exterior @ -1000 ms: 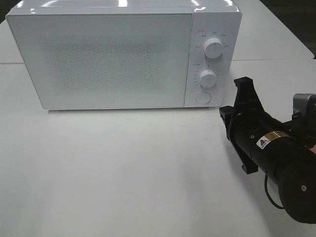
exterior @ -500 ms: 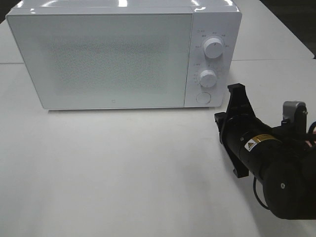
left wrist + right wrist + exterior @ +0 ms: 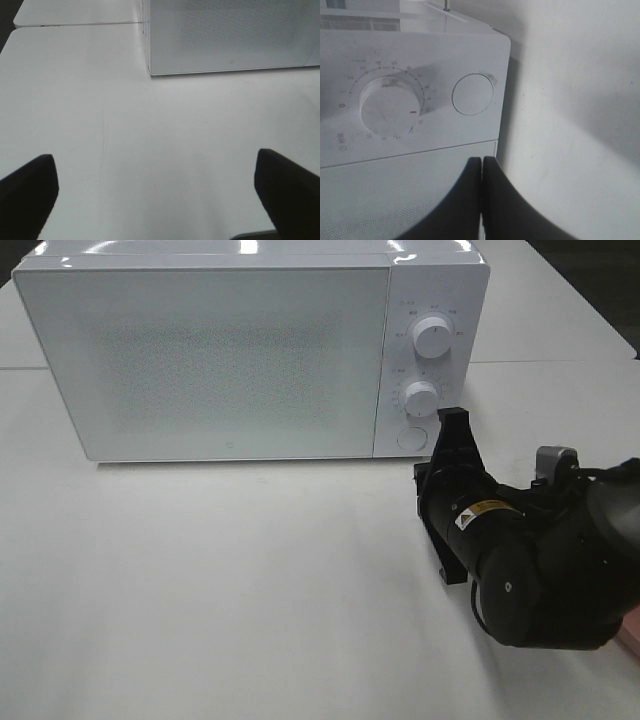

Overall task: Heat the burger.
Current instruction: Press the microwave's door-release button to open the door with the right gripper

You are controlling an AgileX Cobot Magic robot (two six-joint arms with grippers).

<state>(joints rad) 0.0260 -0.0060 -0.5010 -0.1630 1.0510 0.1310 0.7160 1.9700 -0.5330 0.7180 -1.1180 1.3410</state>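
Since the burger shows in no view, its place cannot be told; it may sit behind the frosted door (image 3: 210, 360) of the microwave (image 3: 440, 280), which is closed. A pink sliver (image 3: 630, 642) shows at 5 o'clock of the high view, too little to name.

The right gripper (image 3: 455, 422), tips pressed together and holding nothing, points at the round button (image 3: 411, 438), which lies at 6 o'clock from the lower dial (image 3: 421, 398). The left gripper (image 3: 154, 155) is spread wide over the bare table (image 3: 150, 110) and holds nothing either. I judge a press of that button to be the step in hand; setting the time and the heating itself look to be left.

Numerals ring the lower dial, with 0, 3, 4 and 5 legible in the right wrist view. The upper dial (image 3: 432, 337) has marks too small to read. So are the arm's yellow label (image 3: 487, 508) and the mark (image 3: 228, 447) on the door's lower edge.
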